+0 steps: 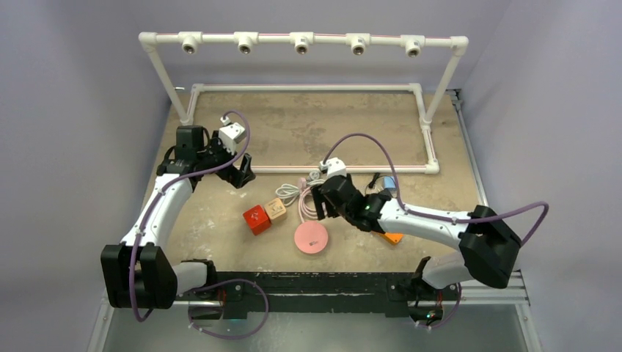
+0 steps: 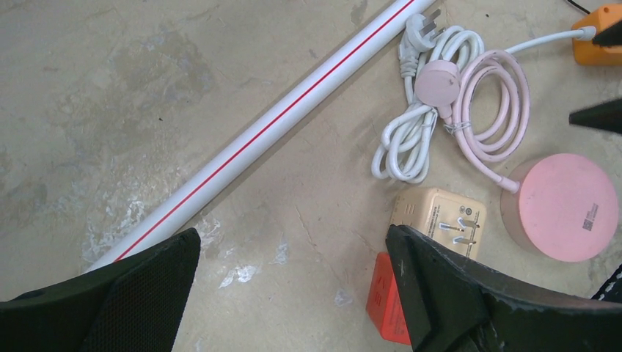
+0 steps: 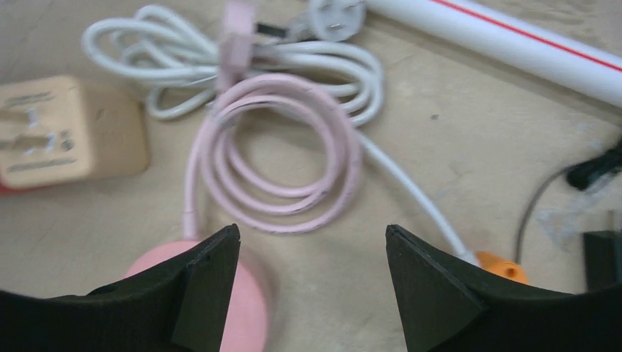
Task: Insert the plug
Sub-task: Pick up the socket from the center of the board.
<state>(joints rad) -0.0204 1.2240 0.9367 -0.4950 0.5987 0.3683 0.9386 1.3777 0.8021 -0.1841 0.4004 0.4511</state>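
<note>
Clutter gathers near the middle of the counter point(image 1: 293, 132), just on the near side of the white pipe frame point(image 1: 403, 169). The pink plug point(image 2: 438, 81) lies there unplugged, resting on top of a bundled white cable point(image 2: 407, 139) whose own white plug point(image 2: 419, 33) points toward the pipe. From the pink plug a pink cable point(image 2: 495, 103) winds in a loose coil and runs to a pink round unit point(image 1: 311, 237), which sits flat on the counter at the near side of the coil. Left of the coil a beige adapter point(image 1: 276, 210) lies with its metal prongs facing up, touching a red cube point(image 1: 257, 219) on its left. The white cable leads off to the right to an orange piece point(image 3: 499, 268), partly hidden under the right arm. The right end effector point(image 3: 312, 235) hovers above the pink coil with its jaws spread apart and nothing between them; in its wrist view one finger overlaps the pink round unit and the other the orange piece. The left end effector point(image 1: 240, 170) hangs well to the left of the cables, over bare counter beside the pipe, its jaws wide apart and empty. The pink plug looks blurred in the right wrist view, at the far edge of the coil.
</note>
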